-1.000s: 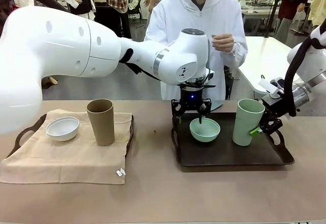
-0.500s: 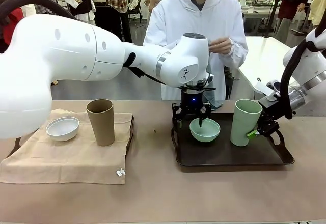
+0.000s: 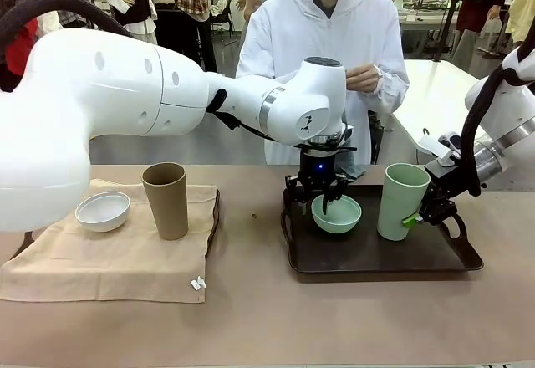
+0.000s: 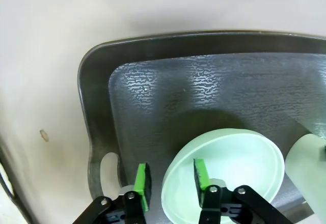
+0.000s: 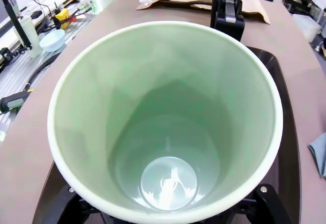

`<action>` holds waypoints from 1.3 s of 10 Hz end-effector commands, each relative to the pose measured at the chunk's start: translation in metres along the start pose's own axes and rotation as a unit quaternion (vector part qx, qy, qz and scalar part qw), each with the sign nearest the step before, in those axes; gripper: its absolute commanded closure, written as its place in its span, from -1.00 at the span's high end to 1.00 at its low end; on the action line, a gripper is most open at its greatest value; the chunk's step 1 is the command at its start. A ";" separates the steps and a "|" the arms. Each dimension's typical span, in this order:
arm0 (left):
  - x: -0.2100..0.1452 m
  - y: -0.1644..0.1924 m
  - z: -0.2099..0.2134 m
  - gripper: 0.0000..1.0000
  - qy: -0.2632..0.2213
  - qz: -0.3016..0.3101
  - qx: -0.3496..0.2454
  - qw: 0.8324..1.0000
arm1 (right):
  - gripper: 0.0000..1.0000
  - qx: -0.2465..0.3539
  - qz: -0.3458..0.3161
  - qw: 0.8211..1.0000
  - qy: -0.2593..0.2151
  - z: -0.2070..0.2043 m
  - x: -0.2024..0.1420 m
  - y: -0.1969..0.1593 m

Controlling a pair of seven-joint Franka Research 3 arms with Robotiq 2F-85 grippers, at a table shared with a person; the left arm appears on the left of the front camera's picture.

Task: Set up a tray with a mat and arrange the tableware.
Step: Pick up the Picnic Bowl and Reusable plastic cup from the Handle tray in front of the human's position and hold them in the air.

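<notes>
Where the left claw [image 4: 171, 179] sits: over the left half of the dark tray [image 3: 376, 259], astride the rim of the mint green bowl [image 3: 337, 216].
Left claw, state: closing on that rim, one green pad inside the bowl and one outside; a second ago its fingers stood wider apart.
Mint green bowl: flat on the dark tray, in the same spot as a second ago.
Right claw [image 3: 414, 216]: grasping the pale green cup [image 3: 401, 199] low on its side; the right wrist view looks straight down into the cup.
Pale green cup: over the dark tray, just right of the mint green bowl and apart from it; it now leans slightly and has shifted a little toward the bowl. Whether its base rests on the tray I cannot tell.
Mat [image 3: 109, 259]: beige cloth, spread over a second tray [image 3: 217, 209] on the left of the desk [image 3: 267, 318]; unmoved.
White bowl [image 3: 103, 210]: on the mat, left part; unmoved.
Brown cup [image 3: 165, 199]: upright on the mat, just right of the white bowl; unmoved.
Person's hands [image 3: 364, 77]: held at the chest, beyond the desk.
</notes>
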State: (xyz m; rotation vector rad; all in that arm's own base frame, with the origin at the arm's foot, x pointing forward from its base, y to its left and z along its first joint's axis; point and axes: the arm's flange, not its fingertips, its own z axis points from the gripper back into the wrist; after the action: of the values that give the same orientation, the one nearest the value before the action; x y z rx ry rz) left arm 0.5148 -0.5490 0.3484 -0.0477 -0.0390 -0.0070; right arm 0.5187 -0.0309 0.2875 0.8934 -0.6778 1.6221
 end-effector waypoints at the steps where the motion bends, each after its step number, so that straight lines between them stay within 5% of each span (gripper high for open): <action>1: 0.002 -0.007 0.007 -1.00 -0.005 0.009 0.014 1.000 | -1.00 -0.009 0.012 1.000 -0.010 -0.001 -0.004 0.000; 2: 0.001 -0.006 0.007 -1.00 -0.005 0.007 0.016 1.000 | -0.53 -0.010 0.011 1.000 -0.011 -0.001 -0.004 0.000; 3: 0.001 -0.006 0.008 -1.00 -0.005 0.006 0.017 1.000 | -0.54 -0.011 0.011 1.000 -0.011 -0.001 -0.005 0.000; 4: 0.001 -0.006 0.008 -1.00 -0.005 0.005 0.017 1.000 | -1.00 -0.012 0.010 1.000 -0.011 0.000 -0.005 -0.001; 5: 0.001 -0.005 0.009 -1.00 -0.004 0.006 0.017 1.000 | -0.54 -0.013 0.009 1.000 -0.011 0.000 -0.005 -0.001; 6: 0.000 -0.005 0.010 -1.00 -0.004 0.006 0.018 1.000 | -1.00 -0.015 0.008 1.000 -0.012 0.000 -0.005 -0.001; 9: -0.020 0.005 0.046 -1.00 0.017 -0.024 0.014 0.999 | -1.00 -0.008 -0.018 0.999 -0.034 0.038 0.033 0.021; 13: -0.082 0.013 0.156 -1.00 -0.056 -0.056 -0.007 0.997 | -1.00 -0.061 0.014 0.998 -0.001 0.111 0.137 0.087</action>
State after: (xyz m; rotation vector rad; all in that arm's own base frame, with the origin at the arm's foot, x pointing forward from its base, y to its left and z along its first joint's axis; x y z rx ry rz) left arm 0.4466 -0.5439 0.4953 -0.0679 -0.1050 -0.1114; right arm 0.4637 -0.0686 0.4504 0.8453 -0.7977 1.5957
